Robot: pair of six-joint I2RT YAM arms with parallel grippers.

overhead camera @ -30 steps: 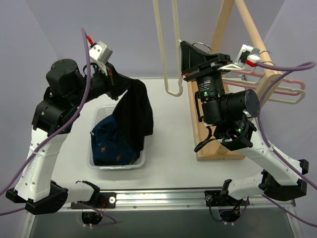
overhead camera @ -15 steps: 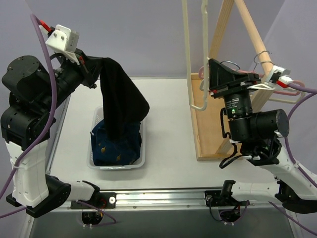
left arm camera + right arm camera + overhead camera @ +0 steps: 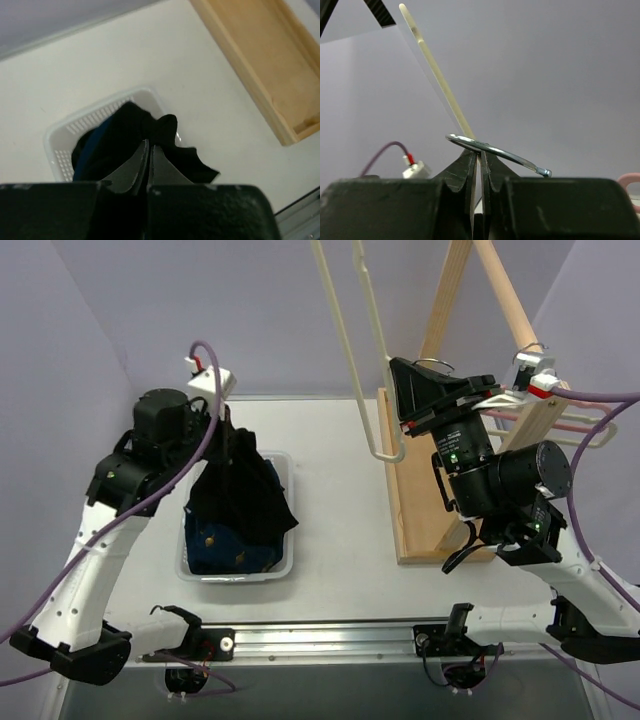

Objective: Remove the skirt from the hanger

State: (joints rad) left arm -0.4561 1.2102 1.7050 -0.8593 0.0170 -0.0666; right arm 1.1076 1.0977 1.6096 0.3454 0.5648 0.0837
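The black skirt (image 3: 240,495) hangs bunched from my left gripper (image 3: 222,423), which is shut on its upper edge. Its lower folds rest in the white basket (image 3: 237,576). In the left wrist view the skirt (image 3: 155,127) spills past the shut fingertips of that gripper (image 3: 149,146). The cream hanger (image 3: 387,457) is bare and held upright, high over the table. My right gripper (image 3: 412,375) is shut on its neck just below the metal hook (image 3: 495,149). A cream arm of the hanger (image 3: 438,76) rises past the right gripper (image 3: 480,153) in the right wrist view.
A blue denim garment (image 3: 215,543) lies in the basket under the skirt. The wooden rack (image 3: 440,480) stands to the right of the basket, with pink hangers (image 3: 590,427) on its rail behind my right arm. Its base (image 3: 260,65) shows in the left wrist view.
My left arm has come down and to the right, lowering the skirt from high above the basket into it. My right arm shifted the hanger slightly left.
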